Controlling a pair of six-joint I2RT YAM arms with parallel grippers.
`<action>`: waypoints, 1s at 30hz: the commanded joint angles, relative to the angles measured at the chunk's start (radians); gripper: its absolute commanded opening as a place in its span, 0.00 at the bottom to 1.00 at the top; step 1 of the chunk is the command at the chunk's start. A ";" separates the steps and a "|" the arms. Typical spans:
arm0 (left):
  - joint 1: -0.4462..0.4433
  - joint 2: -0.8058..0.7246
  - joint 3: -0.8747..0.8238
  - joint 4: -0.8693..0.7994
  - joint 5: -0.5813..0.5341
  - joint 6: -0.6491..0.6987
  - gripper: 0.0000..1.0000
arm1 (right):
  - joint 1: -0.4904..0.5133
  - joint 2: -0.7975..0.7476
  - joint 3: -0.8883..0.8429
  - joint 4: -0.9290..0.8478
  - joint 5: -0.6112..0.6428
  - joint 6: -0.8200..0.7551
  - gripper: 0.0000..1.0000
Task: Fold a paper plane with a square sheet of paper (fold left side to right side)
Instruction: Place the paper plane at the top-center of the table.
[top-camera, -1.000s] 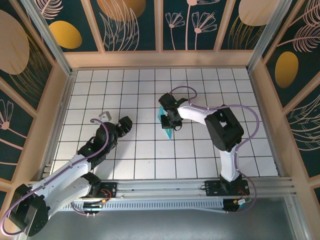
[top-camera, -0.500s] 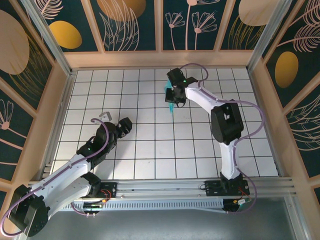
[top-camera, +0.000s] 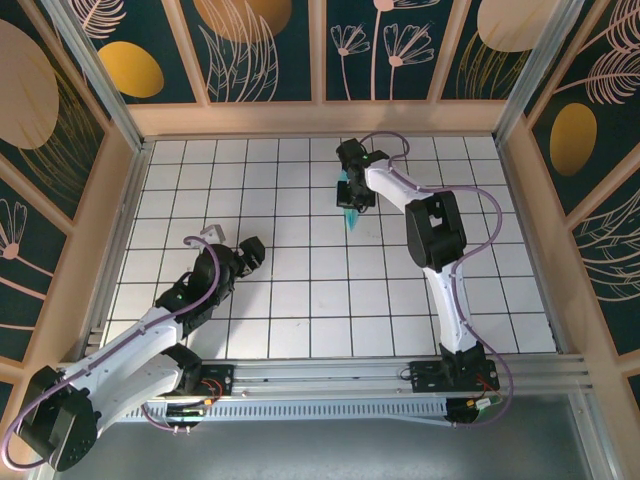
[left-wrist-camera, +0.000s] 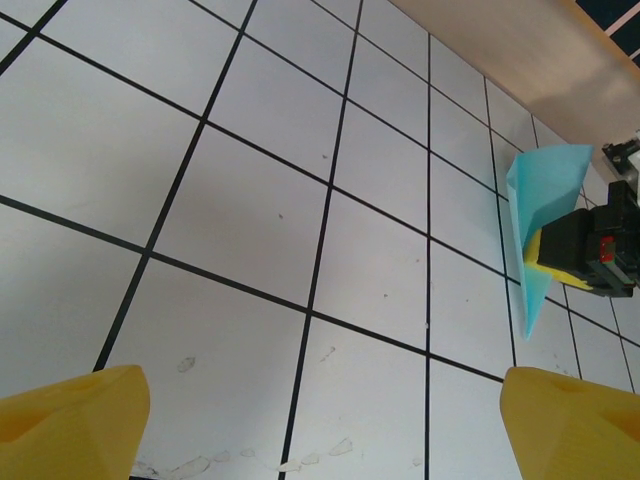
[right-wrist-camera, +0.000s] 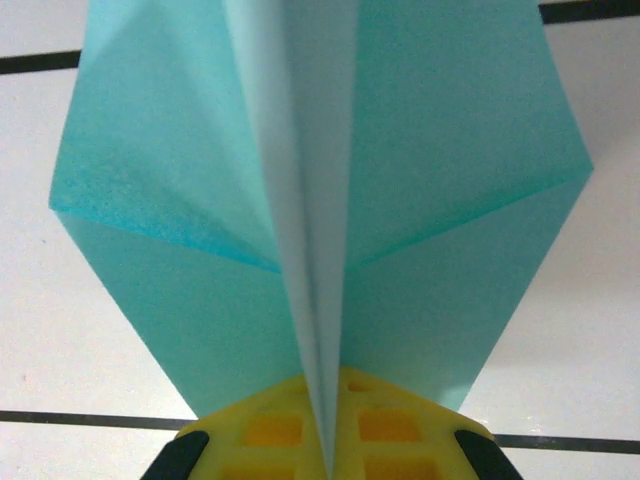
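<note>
Right gripper (top-camera: 349, 199) clamped tight on the paper plane (top-camera: 351, 217), far centre of table (top-camera: 300, 330). Left gripper (top-camera: 228, 240) spread wide, empty, near left.

A robotics lab bench, boxed in as a test cell

Two white-and-black arms, the left arm (top-camera: 130, 355) and the right arm (top-camera: 445, 260), are bolted to an aluminium rail (top-camera: 330, 372) along the near edge of the table (top-camera: 300, 300); the table top is a ruled grid of white tiles with black lines, running out to its edges; wooden framing (top-camera: 320, 118) walls its left, far and right edges; the frames hold printed panels (top-camera: 260, 50) of dark teal with gold discs and line-drawn leaves; slanted metal posts (top-camera: 103, 85) rise at the far corners.
</note>
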 joint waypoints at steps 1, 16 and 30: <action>0.006 0.015 0.033 -0.012 0.010 0.009 0.90 | -0.005 0.031 0.035 -0.047 0.015 -0.029 0.00; 0.006 0.045 0.049 0.000 0.020 0.022 0.91 | -0.006 0.061 0.037 -0.050 0.040 -0.037 0.16; 0.007 0.065 0.065 0.002 0.019 0.035 0.92 | 0.003 0.024 0.006 -0.041 0.060 -0.059 0.40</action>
